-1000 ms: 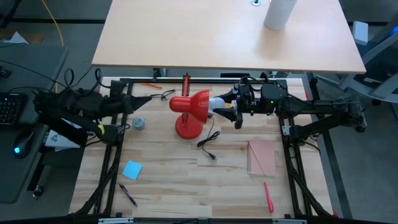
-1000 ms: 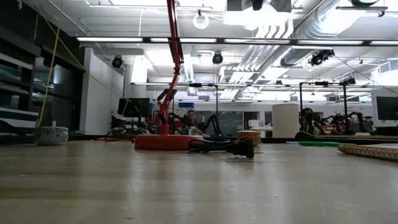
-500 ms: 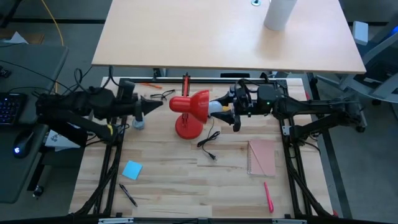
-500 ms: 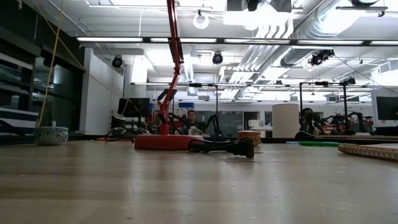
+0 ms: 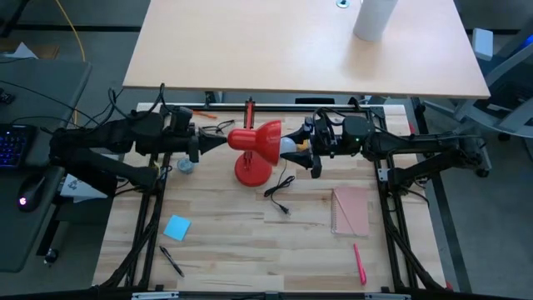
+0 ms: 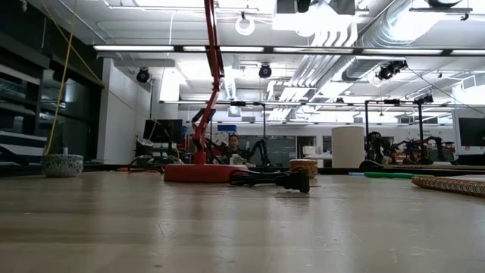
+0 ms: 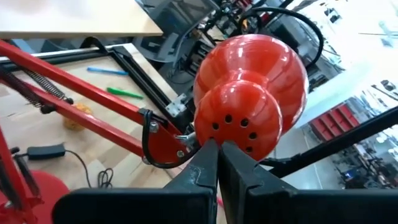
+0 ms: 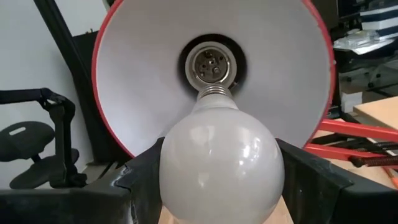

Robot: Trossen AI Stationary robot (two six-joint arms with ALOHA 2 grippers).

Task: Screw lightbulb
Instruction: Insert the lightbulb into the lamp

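A red desk lamp stands at the table's far middle, its base (image 5: 251, 172) on the wood and its shade (image 5: 265, 138) opening toward the right. My right gripper (image 5: 298, 146) holds the white lightbulb (image 8: 217, 165) in front of the shade's mouth. The bulb's screw base (image 8: 214, 93) points at the socket (image 8: 213, 64) and sits just before it. My left gripper (image 5: 222, 142) is shut, and its tips (image 7: 216, 149) are right at the rounded back of the shade (image 7: 239, 118). My right gripper pinches the round glass of the lightbulb (image 8: 168, 177) between its two fingers, one on each side. The fingers come level from the table's right. The bulb is lifted clear of the table, its screw base pointing away from the gripper into the shade. My left gripper's shut tips are at the lower back of the shade (image 7: 217, 134); whether they touch it cannot be told.
The lamp's black cord and plug (image 5: 279, 196) lie in front of the base. A pink notebook (image 5: 351, 210) and a red pen (image 5: 359, 262) lie on the right. On the left are a blue note (image 5: 176, 227), a black pen (image 5: 171, 260) and a small grey bowl (image 5: 185, 165).
My left gripper has moved toward the table's right, up to the back of the lamp's shade, rolling as it went, and has stayed shut. My right gripper and the bulb have hardly moved.
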